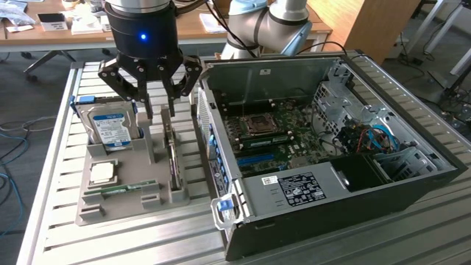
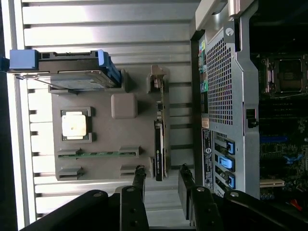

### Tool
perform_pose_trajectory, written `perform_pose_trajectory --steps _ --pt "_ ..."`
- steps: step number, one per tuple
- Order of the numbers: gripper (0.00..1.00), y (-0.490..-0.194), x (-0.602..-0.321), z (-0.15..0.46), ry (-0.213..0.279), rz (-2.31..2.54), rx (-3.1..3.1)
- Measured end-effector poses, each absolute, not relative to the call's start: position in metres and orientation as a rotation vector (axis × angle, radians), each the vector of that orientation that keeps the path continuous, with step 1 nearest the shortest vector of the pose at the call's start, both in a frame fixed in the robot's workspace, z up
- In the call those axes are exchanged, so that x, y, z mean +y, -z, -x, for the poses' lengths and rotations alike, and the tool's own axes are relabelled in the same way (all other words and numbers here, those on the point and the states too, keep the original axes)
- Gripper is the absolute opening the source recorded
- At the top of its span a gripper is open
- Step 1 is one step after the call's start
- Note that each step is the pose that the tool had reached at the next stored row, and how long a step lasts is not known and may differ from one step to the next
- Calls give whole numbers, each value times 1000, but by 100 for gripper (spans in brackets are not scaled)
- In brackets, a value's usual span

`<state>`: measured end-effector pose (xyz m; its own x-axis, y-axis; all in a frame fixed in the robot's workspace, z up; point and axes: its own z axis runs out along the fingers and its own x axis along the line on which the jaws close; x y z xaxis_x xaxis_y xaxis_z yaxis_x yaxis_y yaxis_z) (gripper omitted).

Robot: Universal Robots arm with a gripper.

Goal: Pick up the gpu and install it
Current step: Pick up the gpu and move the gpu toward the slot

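Edgewise in its tray [image 1: 88, 212], the gpu [image 1: 174, 160] runs lengthwise along the case [image 1: 442, 163], under the half-open gripper [image 1: 163, 113].

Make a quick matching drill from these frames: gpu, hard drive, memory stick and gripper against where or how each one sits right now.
Things:
1. gpu
2. hard drive
3. memory stick
4. gripper

Places or states:
A. green, standing on its long edge in a slot of the grey tray
B. open, holding nothing, over the tray
C. standing on edge in the tray slot nearest the computer case
D. standing upright in the tray, blue-white label facing the exterior camera

Pairs: 1-C, 2-D, 3-A, 4-B
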<state>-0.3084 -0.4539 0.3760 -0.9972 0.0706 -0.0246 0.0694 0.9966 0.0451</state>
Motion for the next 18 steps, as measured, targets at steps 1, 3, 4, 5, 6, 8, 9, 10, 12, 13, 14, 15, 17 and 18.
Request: perform_pose_trajectory --steps 1,3,4,5,6,8,9,10,12,13,14,15,17,18 --pt "42 -376 -454 308 -69 -109 3113" --pt "42 -376 -454 308 -69 -109 3113" --pt "42 -376 -454 308 -69 -109 3113" --pt "42 -376 -454 308 -69 -109 3113" --pt "42 -376 -454 308 -69 -109 3113" --pt "42 -376 -454 308 -69 -109 3113" --pt "42 -376 -454 308 -69 -109 3113" --pt "42 -376 -454 308 -69 -109 3113" --pt "42 -376 -454 308 -69 -109 3113" --pt "42 -376 -454 308 -69 -109 3113" --pt "42 -376 -454 308 -69 -109 3113" --pt "42 -375 -454 308 -69 -109 3112" --pt "42 -373 -454 308 -69 -109 3113" --pt "42 -372 -454 308 -69 -109 3113"
